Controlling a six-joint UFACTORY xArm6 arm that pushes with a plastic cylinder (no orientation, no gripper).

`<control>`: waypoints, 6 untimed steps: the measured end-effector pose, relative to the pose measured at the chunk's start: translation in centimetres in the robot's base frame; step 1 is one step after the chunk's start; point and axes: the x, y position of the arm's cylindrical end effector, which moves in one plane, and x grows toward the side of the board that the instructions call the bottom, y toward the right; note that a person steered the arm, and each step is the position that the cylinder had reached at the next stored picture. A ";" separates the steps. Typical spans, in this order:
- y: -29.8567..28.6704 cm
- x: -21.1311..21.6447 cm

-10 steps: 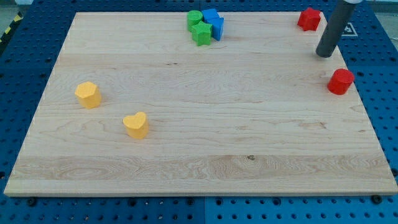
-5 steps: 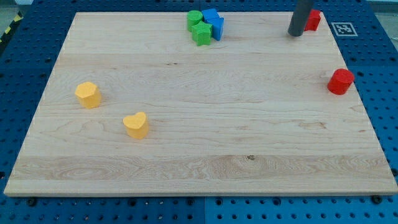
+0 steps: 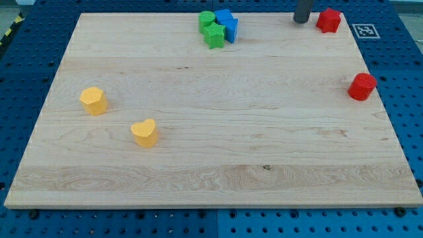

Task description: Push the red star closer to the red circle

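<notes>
The red star sits at the top right of the wooden board, near its top edge. The red circle stands lower down at the board's right edge, well apart from the star. My tip is at the top edge of the view, just left of the red star with a small gap between them. Only the rod's lowest part shows.
A cluster of green and blue blocks sits at the top middle, left of my tip. A yellow block and a yellow heart lie at the left. A fiducial tag lies off the board's top right corner.
My tip has moved from just above the red circle up and to the left, passing in front of the red star, and now stands left of it. No block has moved.
</notes>
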 end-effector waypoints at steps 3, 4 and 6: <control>5.4 -2.0; 6.9 -0.6; 8.0 2.0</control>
